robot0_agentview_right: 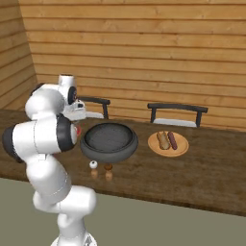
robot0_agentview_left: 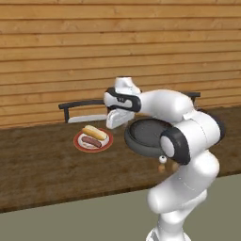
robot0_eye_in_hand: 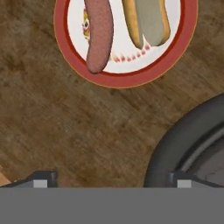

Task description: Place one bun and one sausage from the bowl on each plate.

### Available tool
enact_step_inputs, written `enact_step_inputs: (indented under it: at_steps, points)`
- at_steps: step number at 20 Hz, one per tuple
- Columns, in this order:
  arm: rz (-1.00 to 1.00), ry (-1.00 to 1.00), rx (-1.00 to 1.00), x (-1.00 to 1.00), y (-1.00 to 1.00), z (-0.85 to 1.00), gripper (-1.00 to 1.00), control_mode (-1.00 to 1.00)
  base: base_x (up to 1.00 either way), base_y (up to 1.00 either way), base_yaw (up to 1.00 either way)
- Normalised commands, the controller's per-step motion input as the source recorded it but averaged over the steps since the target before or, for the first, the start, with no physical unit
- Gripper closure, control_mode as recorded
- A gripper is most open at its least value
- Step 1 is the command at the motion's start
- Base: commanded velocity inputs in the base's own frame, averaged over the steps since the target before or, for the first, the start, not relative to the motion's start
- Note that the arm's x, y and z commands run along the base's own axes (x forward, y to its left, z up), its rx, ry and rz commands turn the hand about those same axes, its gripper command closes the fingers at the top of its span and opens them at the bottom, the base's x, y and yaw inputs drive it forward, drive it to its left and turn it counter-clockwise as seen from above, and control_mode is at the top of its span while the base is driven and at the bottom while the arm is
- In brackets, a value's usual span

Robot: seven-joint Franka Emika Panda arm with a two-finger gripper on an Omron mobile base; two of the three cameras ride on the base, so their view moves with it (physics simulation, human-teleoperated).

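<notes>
Inspection, left to right. Ahead of the jaws in the hand view lies a plate [robot0_eye_in_hand: 124, 78], white with a red-brown rim, carrying a sausage [robot0_eye_in_hand: 98, 35] and a bun [robot0_eye_in_hand: 148, 19] side by side. Both have their long axes running away from the jaws. In the left base view this plate [robot0_agentview_left: 81, 147] sits on the tabletop [robot0_agentview_left: 42, 160] just beside the hand.

The gripper [robot0_eye_in_hand: 111, 179] is released, jaws spread wide, nothing between them, over bare wood between plate and bowl.

To the right of the jaws, close by, is the dark bowl [robot0_eye_in_hand: 175, 144]. In the right base view the bowl [robot0_agentview_right: 108, 149] appears empty. Two small shakers [robot0_agentview_right: 101, 169] stand in front of it.

Farthest right, beyond the bowl, a second plate [robot0_agentview_right: 168, 150] also holds a bun and a sausage.

Judgement: both plates appear served, so little or nothing remains; any coming move would turn on the bowl lying right of the jaws.

No brand, label or legible writing observed; the plate carries only a faint printed pattern.
</notes>
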Motion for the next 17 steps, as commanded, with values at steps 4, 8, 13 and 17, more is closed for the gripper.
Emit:
enact_step_inputs:
  at_steps: [4,8,13,17]
  points:
    - [-0.06,-0.07,0.11,-0.67,-0.6,0.0,-1.0,-1.0,0.0,0.0,0.0]
    - [-0.08,-0.02,0.01,-0.49,-0.49,0.44,-1.0,-1.0,0.0,0.0,0.0]
    - [-0.11,0.0,-0.03,-0.54,-0.36,0.95,-1.0,-1.0,0.0,0.0,0.0]
    - [-0.12,0.0,-0.05,-0.65,-0.3,0.92,-1.0,-1.0,0.0,0.0,0.0]
